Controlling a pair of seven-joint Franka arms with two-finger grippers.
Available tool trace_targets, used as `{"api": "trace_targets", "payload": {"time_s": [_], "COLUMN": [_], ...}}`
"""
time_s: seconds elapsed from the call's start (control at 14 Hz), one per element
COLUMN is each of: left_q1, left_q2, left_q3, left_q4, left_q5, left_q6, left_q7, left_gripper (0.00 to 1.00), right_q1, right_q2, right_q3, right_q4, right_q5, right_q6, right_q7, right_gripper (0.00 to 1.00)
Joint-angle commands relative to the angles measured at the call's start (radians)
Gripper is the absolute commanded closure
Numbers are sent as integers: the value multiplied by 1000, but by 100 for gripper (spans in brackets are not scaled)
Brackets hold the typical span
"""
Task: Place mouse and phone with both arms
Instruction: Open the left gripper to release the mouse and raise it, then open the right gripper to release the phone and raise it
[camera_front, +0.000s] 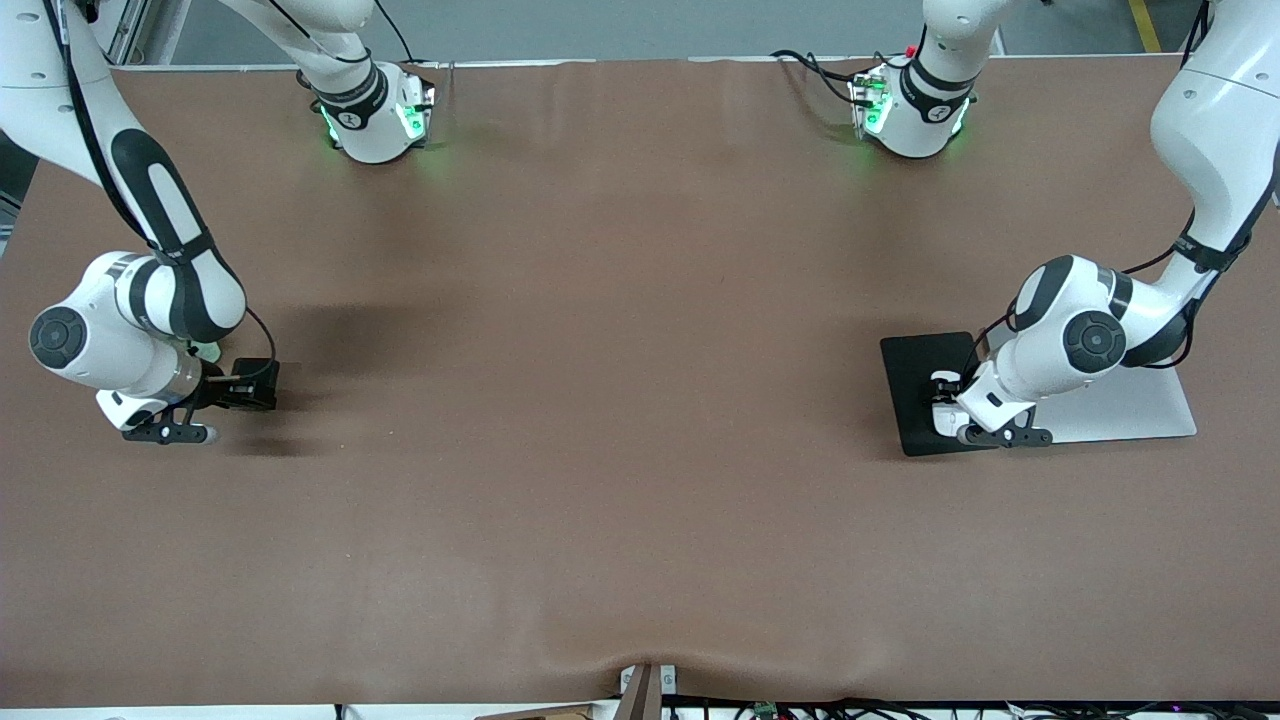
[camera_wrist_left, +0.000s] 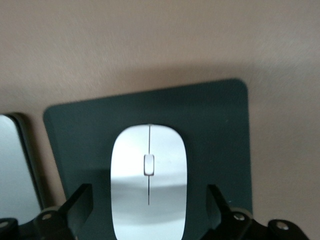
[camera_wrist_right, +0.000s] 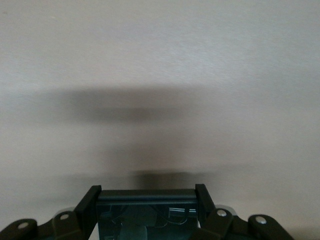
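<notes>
Left tool (camera_wrist_left: 149, 212) low over black pad (camera_wrist_left: 215, 125), fingers wide apart, mouse (camera_wrist_left: 149, 180) between them, lying on pad, long axis pointing away from tool. Right tool (camera_wrist_right: 148, 207) squeezes phone (camera_wrist_right: 148, 217) at right arm's end of desk (camera_front: 620, 400), above bare desk.

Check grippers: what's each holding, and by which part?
Right gripper clamps the phone by its side edges. Left gripper holds nothing, open astride the mouse on the mouse pad.
</notes>
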Motion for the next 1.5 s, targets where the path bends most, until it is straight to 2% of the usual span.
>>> {"api": "trace_targets", "payload": {"time_s": [0.0, 0.29, 0.57, 0.64, 0.71, 0.79, 0.86, 1.0, 1.43], "left_q1": [4, 6, 3, 3, 3, 0, 0, 1, 1], "left_q2": [-69, -70, -69, -70, -70, -69, -70, -72, -86], "left_q3": [-46, -143, -204, -221, -241, -255, -272, -292, -319], "left_q4": [35, 208, 360, 395, 435, 470, 493, 520, 558], "left_q5": [14, 11, -27, -38, -39, -39, -39, -38, -26], "left_q6": [-78, -342, -531, -575, -632, -678, -715, -759, -818], "left_q7": [-25, -22, -15, -15, -15, -15, -12, -12, -12], "left_gripper": [0, 0, 0, 0, 0, 0, 0, 0, 0], "right_q1": [-52, -59, -63, -62, -62, -60, -62, -56, 13], "right_q2": [-9, 14, 33, 39, 40, 40, 39, 28, -67], "right_q3": [16, 18, 18, 18, 18, 18, 18, 18, 30], "right_q4": [-7, -5, -5, -7, -7, -7, -5, 3, 133], "right_q5": [-48, -52, -52, -52, -52, -52, -52, -52, -51], "right_q6": [-3, 17, 31, 31, 29, 28, 20, -13, -254], "right_q7": [-10, -9, -9, -9, -9, -9, -7, -6, 8], "right_gripper": [100, 100, 99, 89, 67, 15, 0, 0, 0]}}
